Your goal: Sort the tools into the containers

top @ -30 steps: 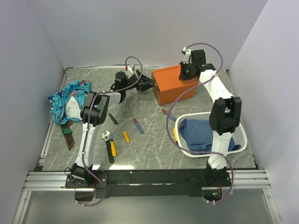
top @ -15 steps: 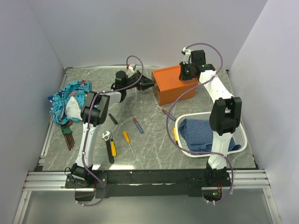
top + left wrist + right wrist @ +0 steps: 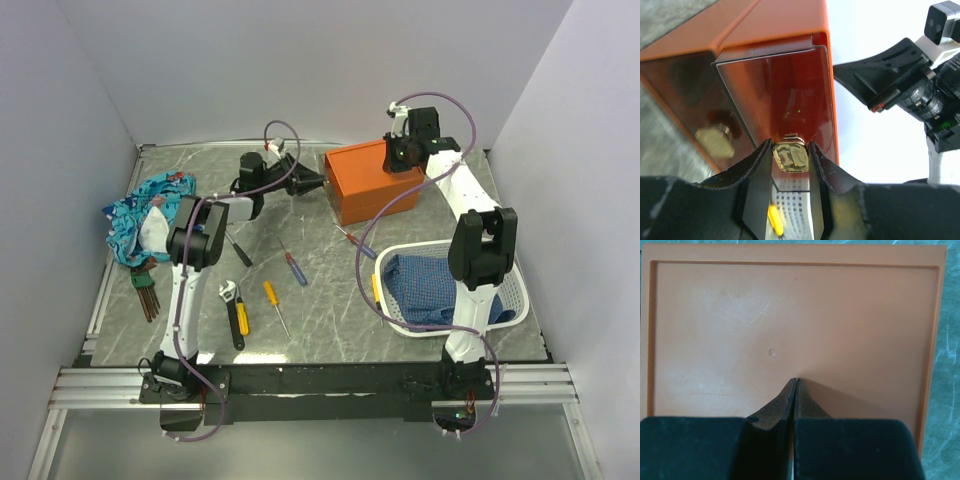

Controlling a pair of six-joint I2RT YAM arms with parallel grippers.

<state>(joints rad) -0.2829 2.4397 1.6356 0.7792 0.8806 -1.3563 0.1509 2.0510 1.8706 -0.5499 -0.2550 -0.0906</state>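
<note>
- The grey marble table (image 3: 330,310) carries everything.
- A white basket (image 3: 517,288) sits at the near right with a blue cloth (image 3: 425,285) in it. A yellow screwdriver (image 3: 377,290) lies at its left rim.
- A patterned cloth heap (image 3: 150,215) lies at the far left, with a bundle of hex keys (image 3: 147,290) just in front of it.
- The orange box (image 3: 375,180) stands at the far middle of the table, between the two grippers.
- The right gripper (image 3: 405,150) is over the box, its jaws pressed together and its tips down on the flat top (image 3: 790,315).
- The left gripper (image 3: 318,183) reaches the box's left end.
- There a clear drawer (image 3: 775,90) stands a little proud of the box's end.
- The left jaws pinch the drawer's gold knob (image 3: 790,157). A second knob (image 3: 715,140) shows on the box's end beside the drawer.
- A wrench (image 3: 235,312) lies near the left arm's base, well apart from the box.
- A yellow-handled screwdriver (image 3: 272,300) lies just right of the wrench.
- A red-and-blue screwdriver (image 3: 293,265) lies beyond that one.
- A red one (image 3: 355,240) lies between the box and the basket.
</note>
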